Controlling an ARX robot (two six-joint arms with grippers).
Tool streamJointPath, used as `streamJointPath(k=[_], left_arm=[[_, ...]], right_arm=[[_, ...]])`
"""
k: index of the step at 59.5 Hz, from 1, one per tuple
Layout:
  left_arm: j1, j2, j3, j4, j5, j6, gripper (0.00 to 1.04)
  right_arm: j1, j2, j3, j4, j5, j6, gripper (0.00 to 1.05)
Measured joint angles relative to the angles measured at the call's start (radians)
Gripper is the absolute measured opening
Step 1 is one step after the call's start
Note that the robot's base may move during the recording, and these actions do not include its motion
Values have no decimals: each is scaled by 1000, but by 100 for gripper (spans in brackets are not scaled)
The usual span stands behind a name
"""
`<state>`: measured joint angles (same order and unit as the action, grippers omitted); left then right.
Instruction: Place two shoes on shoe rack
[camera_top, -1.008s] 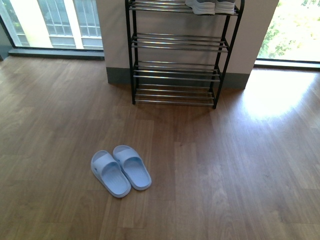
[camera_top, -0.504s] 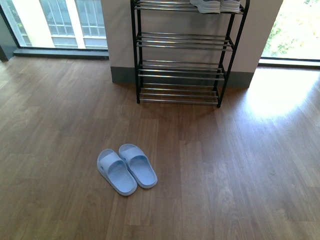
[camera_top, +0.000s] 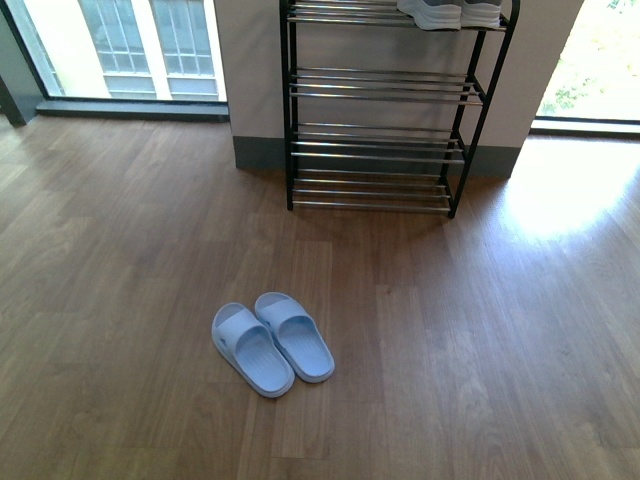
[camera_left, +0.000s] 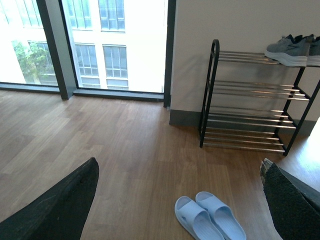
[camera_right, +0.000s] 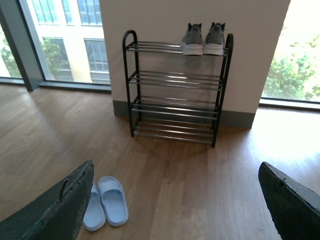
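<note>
Item: pair of grey knit lace-up sneakers with thick white soles (camera_right: 192, 40), shelved on the top tier of the black-post, chrome-rod shoe rack (camera_right: 175, 107).
Change over the last second: in my front view the rack and the pale blue moulded slide sandals (camera_top: 272, 345) on the brown wood-plank floor (camera_top: 480, 330) now sit further right. I judge my base is shifting, not the goods. The sneakers rest side by side at the shelf's right end, unmoved. My left tool (camera_left: 178, 170) and right tool (camera_right: 176, 167) both have their fingers wide apart and hold nothing. The slide sandals are still on the floor, so the task does not look complete.
</note>
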<state>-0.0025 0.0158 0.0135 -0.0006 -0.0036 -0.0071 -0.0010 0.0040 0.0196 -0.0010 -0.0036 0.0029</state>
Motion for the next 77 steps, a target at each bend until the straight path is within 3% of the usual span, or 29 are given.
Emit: streamJointPath(k=[77], left_arm=[[0,0,0,0,3,0,95]], right_arm=[[0,0,0,0,4,0,96]])
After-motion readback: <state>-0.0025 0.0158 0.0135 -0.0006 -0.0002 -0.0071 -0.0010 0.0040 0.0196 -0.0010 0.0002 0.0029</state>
